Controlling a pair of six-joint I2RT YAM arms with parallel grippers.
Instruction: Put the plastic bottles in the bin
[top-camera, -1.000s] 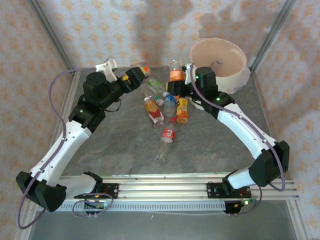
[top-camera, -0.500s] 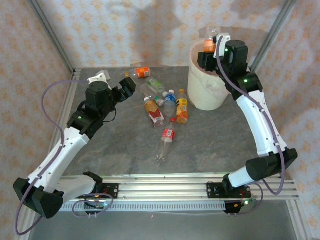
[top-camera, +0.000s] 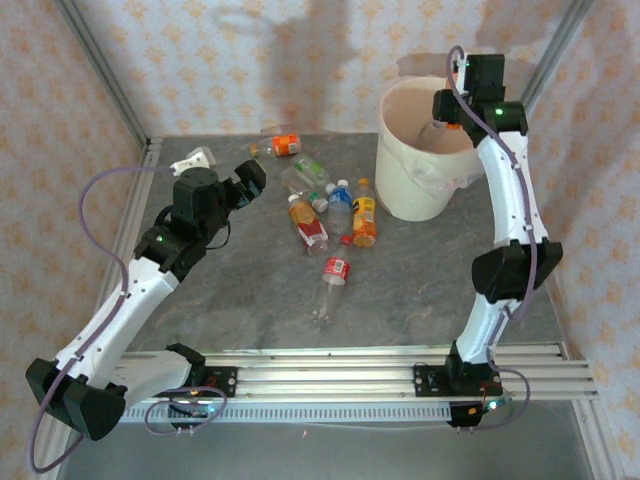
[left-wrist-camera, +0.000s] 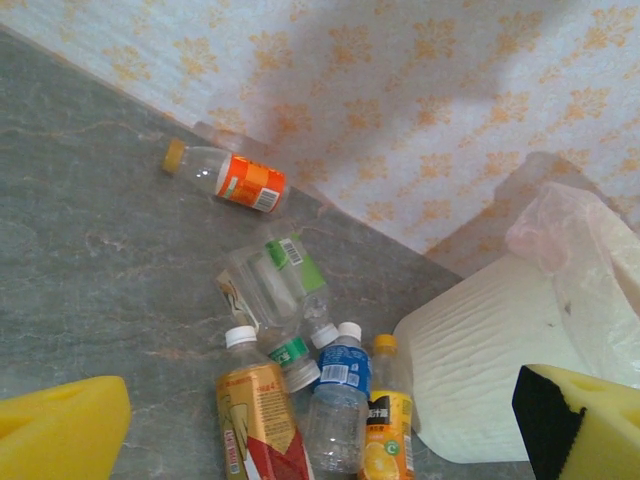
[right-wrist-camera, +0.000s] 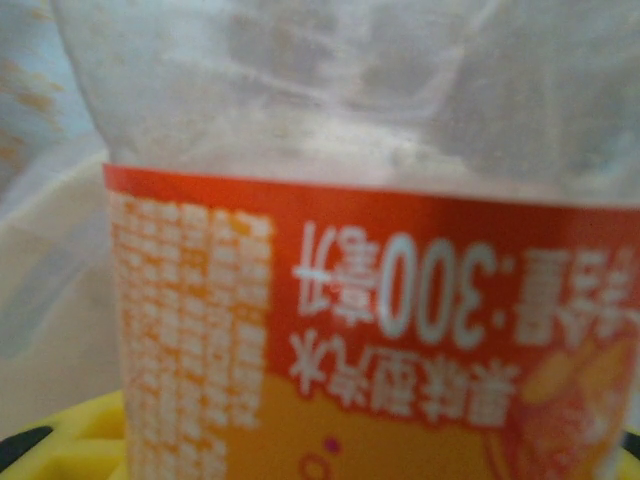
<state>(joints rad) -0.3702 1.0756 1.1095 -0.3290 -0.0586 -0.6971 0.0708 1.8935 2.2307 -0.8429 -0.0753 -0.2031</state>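
the step in hand looks to be the drop. the right gripper (top-camera: 449, 108) is held up over the mouth of the bin (top-camera: 405, 200). it is partly closed, and an orange-label bottle (right-wrist-camera: 380, 330) is pinched in it. a yellow pad (right-wrist-camera: 85, 435) is seen under the label in the right wrist view. so this bottle is above the bin and not yet in it.

to do the drop well, the bottle should be let go over the middle of the pink inside, away from the rim. the jaws should be opened wide in one go, so the bottle is not tipped out over the side. the thin bag should not be snagged.

the left gripper (top-camera: 250, 180) is wide open and nothing is held in it. it is hung over the grey table (top-camera: 220, 300). more bottles are lying there: a far bottle (top-camera: 284, 145) by the back wall, a heap of bottles (top-camera: 340, 205) in the middle, and a red-label bottle (top-camera: 335, 268) nearer the arms.
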